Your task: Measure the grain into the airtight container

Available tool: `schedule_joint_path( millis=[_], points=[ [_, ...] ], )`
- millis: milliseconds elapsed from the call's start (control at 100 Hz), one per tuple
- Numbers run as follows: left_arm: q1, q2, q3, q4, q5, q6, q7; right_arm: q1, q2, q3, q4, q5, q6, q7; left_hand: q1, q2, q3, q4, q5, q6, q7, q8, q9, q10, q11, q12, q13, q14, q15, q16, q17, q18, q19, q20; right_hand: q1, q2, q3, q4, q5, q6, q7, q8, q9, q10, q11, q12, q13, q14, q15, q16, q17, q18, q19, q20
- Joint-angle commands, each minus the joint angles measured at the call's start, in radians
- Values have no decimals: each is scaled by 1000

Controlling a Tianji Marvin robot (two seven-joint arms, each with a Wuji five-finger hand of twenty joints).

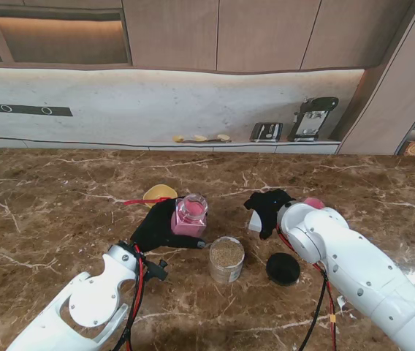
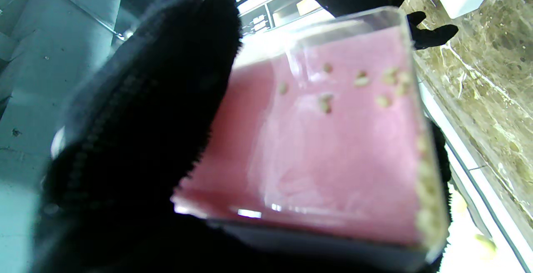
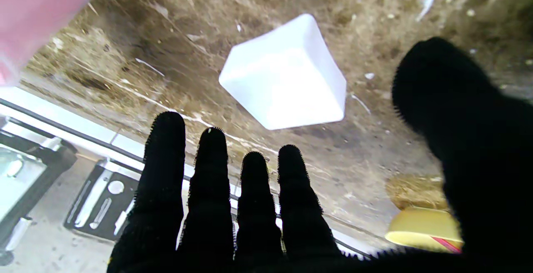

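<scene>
Stand view: left hand point(image 1: 156, 227) grips pink tub point(image 1: 190, 216) mid-table, nearly emptied; right hand point(image 1: 268, 208) open; next set tub down, lid point(image 1: 283, 268) onto jar point(image 1: 226, 259).

Brown marble surface point(image 1: 61, 212) with white veining. Far side: pale stone backsplash point(image 1: 156, 102) lit by an under-cabinet strip, wood cabinets point(image 1: 266, 33) above. White ledge point(image 1: 193, 145) along the far wall.

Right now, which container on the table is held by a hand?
The pink container, gripped by the left hand. The grain jar and white box stand untouched.
</scene>
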Motion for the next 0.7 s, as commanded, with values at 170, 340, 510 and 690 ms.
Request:
schedule_joint_path(
  millis=[170, 340, 510, 690],
  points=[
    [9, 0, 0, -5, 0, 3, 3, 26, -2, -48, 59, 25, 70, 11, 215, 579, 281, -22, 245, -282, 400, 18, 82, -116, 112, 20, 96, -63, 174, 58, 17, -69, 45, 10, -31, 28, -14, -17, -76, 27, -40, 39, -54, 46, 4, 15, -36, 72, -11, -11, 8, 34, -26, 21],
    [11, 0, 2, -6, 0, 7, 3, 59, -5, -94, 96, 59, 101, 0, 215, 580, 281, -22, 245, -280, 400, 18, 82, -115, 111, 21, 96, -61, 173, 58, 17, -68, 45, 10, -15, 40, -30, -12, -63, 7, -52, 68, -43, 59, 3, -3, -16, 104, -22, -48, 21, 36, -42, -8],
    [12, 0, 1, -8, -1, 10, 2, 98, -10, -154, 137, 107, 140, -7, 216, 581, 280, -22, 246, -278, 399, 17, 82, -114, 111, 21, 96, -60, 174, 58, 16, -67, 45, 10, -3, 44, -30, -11, -44, -18, -46, 83, -15, 66, 16, -5, 16, 118, -14, -60, 45, 44, -28, -21],
    [11, 0, -2, -10, 0, 12, 0, 117, -17, -193, 178, 137, 168, -51, 217, 581, 279, -21, 246, -275, 398, 17, 82, -111, 110, 21, 94, -57, 173, 57, 15, -65, 44, 10, 28, 24, -3, -13, -10, -59, 61, 195, 40, 37, 159, 90, 152, 54, 152, 57, 155, 11, 96, -37]
  ],
)
